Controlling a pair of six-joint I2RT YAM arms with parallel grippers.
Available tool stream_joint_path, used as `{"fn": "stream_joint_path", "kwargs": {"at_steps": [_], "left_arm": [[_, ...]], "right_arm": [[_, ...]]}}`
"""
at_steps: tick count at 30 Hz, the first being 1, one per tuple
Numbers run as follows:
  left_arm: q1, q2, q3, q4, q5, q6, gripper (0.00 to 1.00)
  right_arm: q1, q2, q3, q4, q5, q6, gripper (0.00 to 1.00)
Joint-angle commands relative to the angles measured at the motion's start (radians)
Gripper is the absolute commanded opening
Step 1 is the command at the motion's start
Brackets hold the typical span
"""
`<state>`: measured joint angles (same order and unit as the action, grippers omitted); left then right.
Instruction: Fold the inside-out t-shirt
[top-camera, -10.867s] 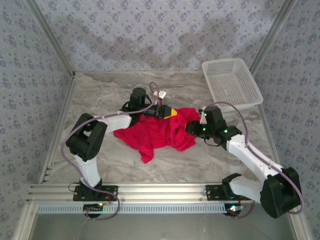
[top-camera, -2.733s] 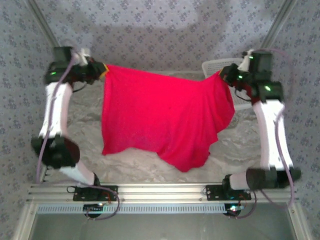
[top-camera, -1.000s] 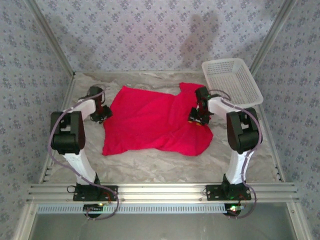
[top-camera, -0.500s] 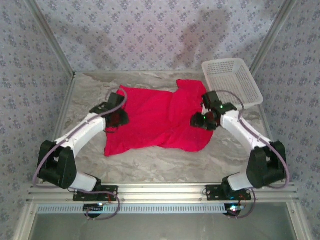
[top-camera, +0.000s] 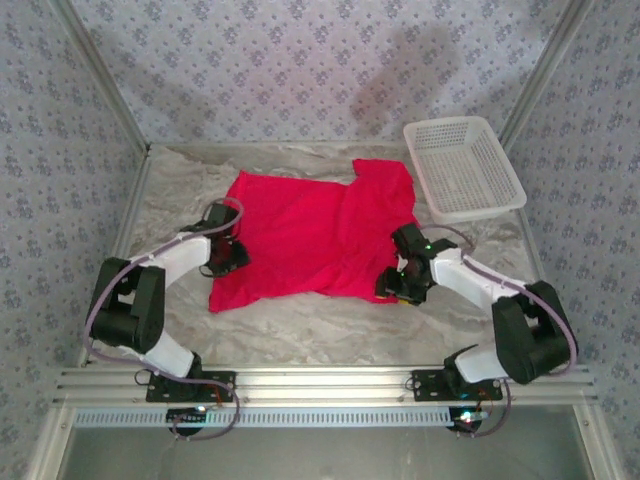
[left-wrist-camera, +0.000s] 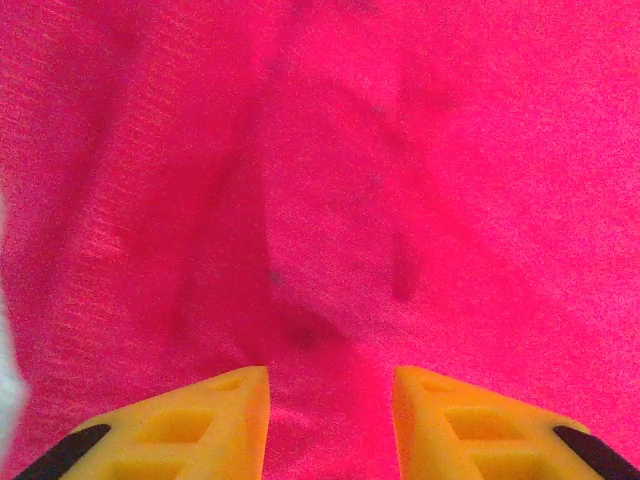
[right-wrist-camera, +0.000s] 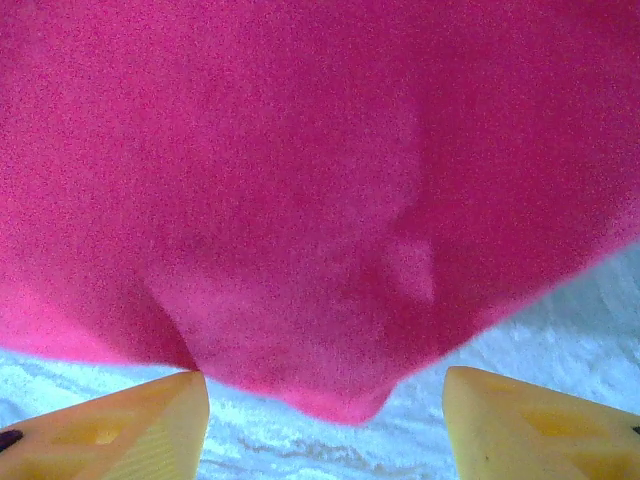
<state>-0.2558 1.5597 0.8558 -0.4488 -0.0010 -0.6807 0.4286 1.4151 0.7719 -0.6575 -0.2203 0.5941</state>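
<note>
The t-shirt lies spread in the middle of the counter, and both my hands are low at its edges. My left hand sits over the left side with its fingers moderately apart and holding nothing, only cloth lying beneath them. My right hand is spread wide around the near right hem, also holding nothing.

The cloth is a soft, matte red knit with shallow creases, and it looks limp. If I close too shallow, I could catch one layer only and peel the shirt apart instead of lifting it whole. If I close unevenly, the fold would likely come out skewed. My right fingers are close to the pale, marbled counter, so pushing in could shove the hem into a bunch. The far right sleeve reaches close to the white plastic mesh basket and might snag on it.
</note>
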Motion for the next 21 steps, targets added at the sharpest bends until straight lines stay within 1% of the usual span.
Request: {"fn": "stream_joint_path", "kwargs": {"at_steps": [1, 2, 3, 6, 8, 10, 12, 14, 15, 17, 19, 21], "left_arm": [[0.028, -0.003, -0.022, 0.01, -0.022, 0.043, 0.37], [0.034, 0.002, -0.028, 0.018, -0.026, 0.045, 0.37], [0.043, 0.013, -0.033, 0.022, -0.027, 0.046, 0.37], [0.099, 0.067, -0.025, -0.002, -0.03, 0.056, 0.35], [0.156, 0.093, -0.022, -0.009, -0.02, 0.062, 0.29], [0.197, 0.098, -0.015, -0.014, -0.022, 0.071, 0.28], [0.211, 0.093, 0.008, -0.034, -0.037, 0.08, 0.28], [0.208, 0.085, 0.038, -0.059, -0.051, 0.089, 0.26], [0.208, 0.078, 0.054, -0.069, -0.056, 0.094, 0.26], [0.195, 0.062, 0.087, -0.096, -0.087, 0.102, 0.26], [0.179, 0.047, 0.128, -0.132, -0.14, 0.113, 0.26], [0.147, 0.029, 0.17, -0.164, -0.218, 0.126, 0.26]], "right_arm": [[0.004, 0.058, 0.086, 0.04, 0.067, -0.004, 0.23], [0.004, 0.063, 0.113, 0.018, 0.08, -0.011, 0.08], [0.005, 0.059, 0.143, -0.023, 0.086, -0.021, 0.0], [0.021, -0.02, 0.205, -0.17, 0.064, -0.048, 0.0], [0.031, -0.105, 0.218, -0.262, 0.021, -0.053, 0.0], [0.032, -0.207, 0.232, -0.356, -0.035, -0.056, 0.0], [0.03, -0.283, 0.248, -0.416, -0.086, -0.013, 0.0], [0.016, -0.319, 0.277, -0.426, -0.118, -0.008, 0.0], [0.005, -0.315, 0.297, -0.413, -0.133, -0.01, 0.0], [-0.028, -0.259, 0.338, -0.367, -0.145, -0.032, 0.0], [-0.074, -0.142, 0.397, -0.3, -0.152, -0.069, 0.0], [-0.109, -0.002, 0.5, -0.259, -0.12, -0.097, 0.0]]}}
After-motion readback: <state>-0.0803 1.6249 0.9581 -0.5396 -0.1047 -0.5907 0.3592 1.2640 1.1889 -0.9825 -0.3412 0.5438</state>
